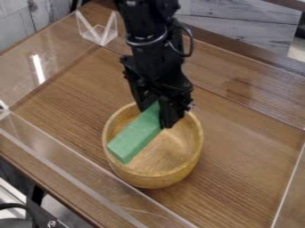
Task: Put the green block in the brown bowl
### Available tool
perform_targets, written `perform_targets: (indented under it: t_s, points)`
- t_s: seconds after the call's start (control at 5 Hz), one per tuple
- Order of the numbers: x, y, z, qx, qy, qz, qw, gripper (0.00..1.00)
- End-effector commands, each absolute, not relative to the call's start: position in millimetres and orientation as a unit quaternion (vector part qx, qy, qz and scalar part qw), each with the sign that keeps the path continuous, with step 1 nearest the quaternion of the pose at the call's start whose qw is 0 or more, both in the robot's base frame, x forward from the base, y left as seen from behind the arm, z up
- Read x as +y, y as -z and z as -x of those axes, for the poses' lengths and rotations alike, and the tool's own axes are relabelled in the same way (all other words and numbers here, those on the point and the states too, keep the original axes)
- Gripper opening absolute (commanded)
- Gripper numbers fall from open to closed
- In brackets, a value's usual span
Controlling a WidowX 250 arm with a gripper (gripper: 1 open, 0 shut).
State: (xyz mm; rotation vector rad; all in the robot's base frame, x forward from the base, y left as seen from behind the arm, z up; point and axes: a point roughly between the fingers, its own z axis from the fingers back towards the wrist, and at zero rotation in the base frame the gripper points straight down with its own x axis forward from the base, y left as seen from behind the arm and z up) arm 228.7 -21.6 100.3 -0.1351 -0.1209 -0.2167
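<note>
The green block is a flat bright green bar, tilted, its lower end down inside the brown bowl. My black gripper points straight down over the bowl's far side and is shut on the block's upper end. The bowl is round, pale wood with thick walls, and sits on the wooden table near the front. The block's top end is hidden between my fingers.
A clear plastic barrier runs along the table's left and front edges. A small clear stand sits at the back left. Bare wooden tabletop lies to the right of the bowl.
</note>
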Motion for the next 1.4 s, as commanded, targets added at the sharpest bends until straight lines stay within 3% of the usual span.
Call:
perform_targets:
  t_s: [0.0,1.2]
  points:
    - [-22.9,-104.6,-235.9,-0.079,0.113,0.065,0.988,0.0]
    - [-17.4,-94.9,-244.1,-0.083,0.099,0.076,0.989,0.0]
